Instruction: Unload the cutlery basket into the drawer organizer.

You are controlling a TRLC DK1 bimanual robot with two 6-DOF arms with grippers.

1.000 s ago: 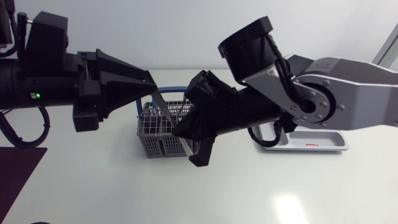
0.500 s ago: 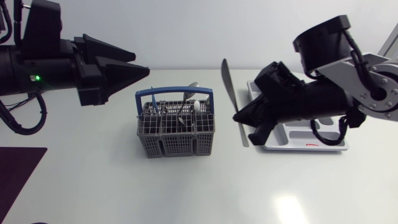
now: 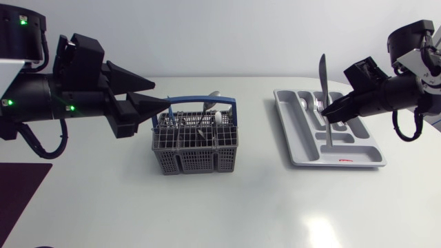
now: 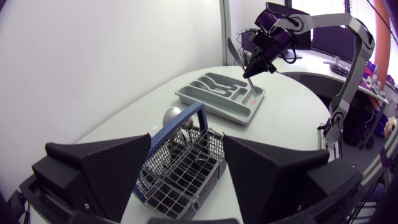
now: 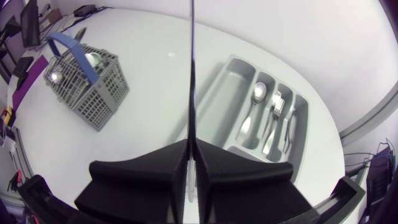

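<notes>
We swung the knife [image 3: 322,76] to three o'clock over the drawer organizer [image 3: 288,131], right jaws clamping it; left jaws wide, cutlery basket [image 3: 195,160] still loaded.

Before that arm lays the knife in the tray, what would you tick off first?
1. Grip: ok, the silver table knife is pinched between both fingers of the right claw.
2. Position: ok, the knife hangs above the grey plastic drawer organizer.
3. Knife level for its slot: not ok, it stands almost upright.
4. Exact slot beneath it: cannot tell.
5. Free room: ok, the long compartment nearest the grey mesh cutlery basket with blue handle is bare.
6. Other arm out of the way: ok, the left claw is open at the basket, away from the organizer.
</notes>
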